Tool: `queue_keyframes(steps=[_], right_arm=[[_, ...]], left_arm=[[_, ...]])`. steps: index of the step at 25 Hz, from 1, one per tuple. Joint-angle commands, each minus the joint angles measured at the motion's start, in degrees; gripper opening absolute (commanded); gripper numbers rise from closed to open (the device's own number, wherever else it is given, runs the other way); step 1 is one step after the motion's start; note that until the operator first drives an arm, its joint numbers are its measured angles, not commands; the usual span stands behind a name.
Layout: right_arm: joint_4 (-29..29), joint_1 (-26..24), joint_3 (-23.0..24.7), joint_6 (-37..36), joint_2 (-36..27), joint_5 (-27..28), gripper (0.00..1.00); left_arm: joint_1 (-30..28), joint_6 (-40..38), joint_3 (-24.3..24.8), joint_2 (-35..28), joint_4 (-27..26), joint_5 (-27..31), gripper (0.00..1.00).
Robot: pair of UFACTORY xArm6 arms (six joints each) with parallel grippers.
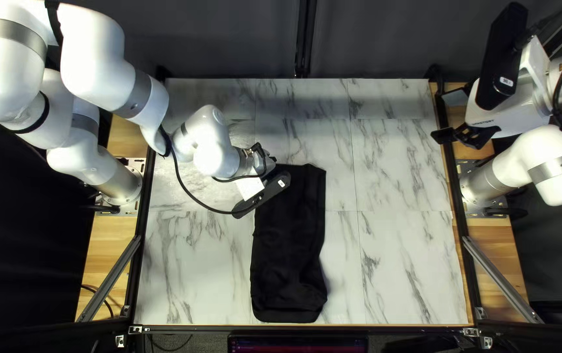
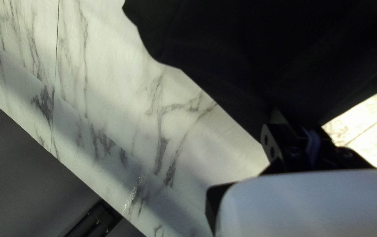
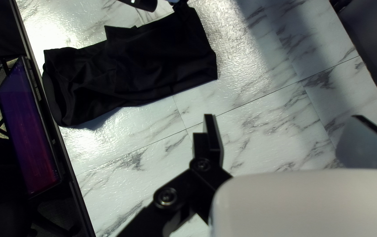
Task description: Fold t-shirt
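T-shirt, black cloth, lies on the white, grey-veined marble-look table as a long narrow strip, from about mid-table down to near the near edge, left of centre in the top left view.

White left arm reaches over the strip's far end. White right arm is out past the table's right side, not on the cloth.

Left black two-finger gripper is clenched on the shirt near its far left corner; cloth tapers up into the pinch. Right black two-finger gripper is released, fingers wide apart, nothing between them.

Step in hand, my read: setting the far end for a fold, width looks already reduced. Lift only enough to clear the layers underneath, keep the pinch shallow, no hard sideways pull or the strip skews. Better to bring the right gripper in on the free far corner, raise both evenly, then carry toward the near end.

Smallest stuff: rumples at the near end want flattening first. Soft cloth, layers may slide or bunch. Don't drag nearward, little margin there. Release low, fingers opening clear of the top layer.
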Motion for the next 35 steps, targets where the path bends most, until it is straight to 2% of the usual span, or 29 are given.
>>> queue_keyframes(steps=[1, 4, 6, 7, 9, 14, 19, 22, 24, 25, 27, 29, 32, 35], right_arm=[[0.0, 0.0, 0.0, 0.0, 0.0, 0.0, 1.0], [0.0, 0.0, 0.0, 0.0, 0.0, 0.0, 1.0], [0.0, 0.0, 0.0, 0.0, 0.0, 0.0, 1.0], [0.0, 0.0, 0.0, 0.0, 0.0, 0.0, 1.0], [0.0, 0.0, 0.0, 0.0, 0.0, 0.0, 1.0], [0.0, 0.0, 0.0, 0.0, 0.0, 0.0, 1.0], [0.0, 0.0, 0.0, 0.0, 0.0, 0.0, 1.0], [0.0, 0.0, 0.0, 0.0, 0.0, 0.0, 1.0], [0.0, 0.0, 0.0, 0.0, 0.0, 0.0, 1.0], [0.0, 0.0, 0.0, 0.0, 0.0, 0.0, 1.0], [0.0, 0.0, 0.0, 0.0, 0.0, 0.0, 1.0], [0.0, 0.0, 0.0, 0.0, 0.0, 0.0, 1.0], [0.0, 0.0, 0.0, 0.0, 0.0, 0.0, 1.0], [0.0, 0.0, 0.0, 0.0, 0.0, 0.0, 1.0]], left_arm=[[1.0, 6.0, 0.4, -1.6, -5.1, 0.2, 0.03], [2.0, 6.6, -0.7, -0.5, -5.5, -0.2, 0.05], [2.7, 5.3, -1.7, 1.3, -4.4, -1.0, 0.23], [3.0, 4.5, -2.1, 2.2, -3.9, -1.5, 1.0], [3.2, 4.4, -2.1, 2.5, -4.3, -1.9, 1.0], [0.6, 11.2, -1.1, -0.4, -13.6, -0.2, 1.0], [-2.4, 24.4, -0.5, -6.5, -29.2, 4.4, 1.0], [-1.5, 39.3, -1.3, -10.9, -44.2, 9.6, 1.0], [0.3, 47.4, -2.0, -12.8, -51.5, 12.2, 1.0], [2.4, 54.1, -2.8, -14.1, -57.6, 15.0, 1.0], [4.8, 61.0, -3.7, -16.6, -63.8, 19.0, 1.0], [6.5, 65.1, -4.2, -19.3, -67.7, 22.7, 1.0], [9.0, 68.6, -4.7, -27.7, -71.9, 31.8, 1.0], [11.2, 71.1, -3.9, -33.9, -75.6, 36.7, 1.0]])
